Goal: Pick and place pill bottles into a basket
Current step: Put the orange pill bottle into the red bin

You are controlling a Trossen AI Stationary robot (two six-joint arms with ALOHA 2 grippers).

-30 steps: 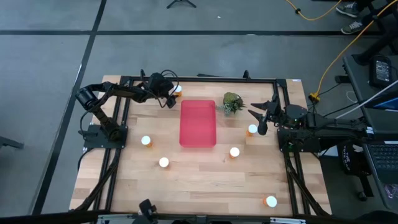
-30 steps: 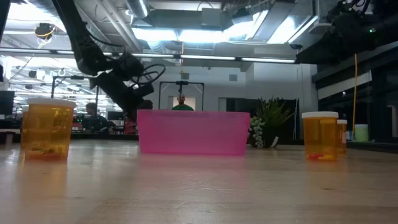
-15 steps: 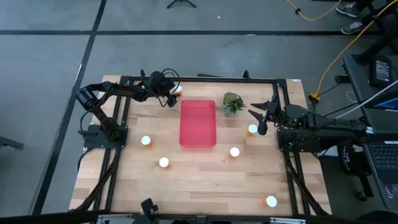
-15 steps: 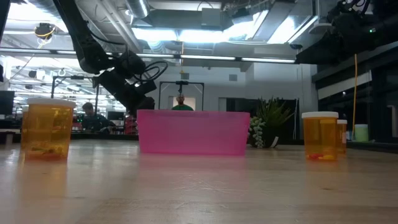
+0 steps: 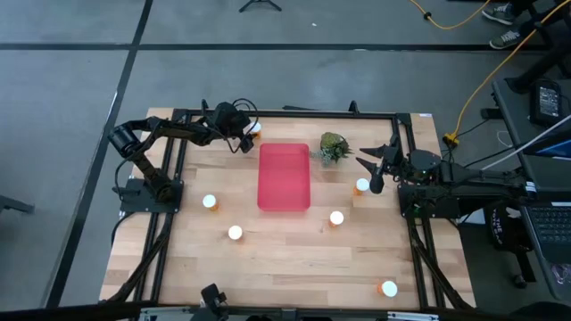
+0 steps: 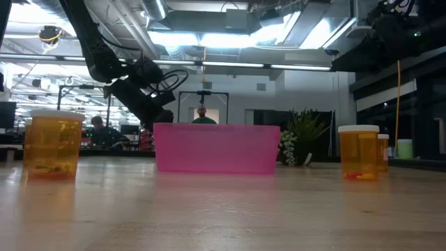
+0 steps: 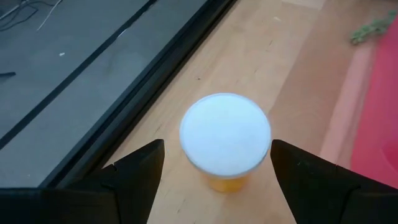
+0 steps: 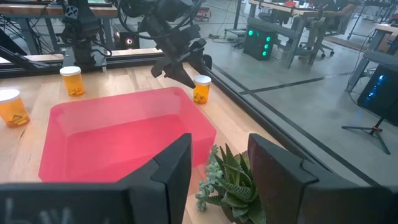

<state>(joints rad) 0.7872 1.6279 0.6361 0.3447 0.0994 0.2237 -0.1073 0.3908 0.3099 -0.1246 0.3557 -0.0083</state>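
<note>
Currently left gripper (image 7: 214,165) jaws spread wide around a pill bottle (image 7: 225,139), not gripping.

The red basket (image 5: 285,176) lies flat mid-surface, with nothing inside. Six orange bottles, white-capped, stand upright outside it: one at its far left corner (image 5: 254,129), two to its left (image 5: 210,202) (image 5: 235,233), three to its right (image 5: 362,185) (image 5: 336,218) (image 5: 389,289).

You're looking at a table (image 5: 285,259) of pale butcher-block wood, smooth with a soft sheen. On it the basket (image 5: 285,176) is smooth pink-red translucent plastic, and beside it each pill bottle (image 7: 225,140) is glossy amber plastic under a matt white cap. The left gripper's fingers (image 7: 140,174) look like matt black plastic.
</note>
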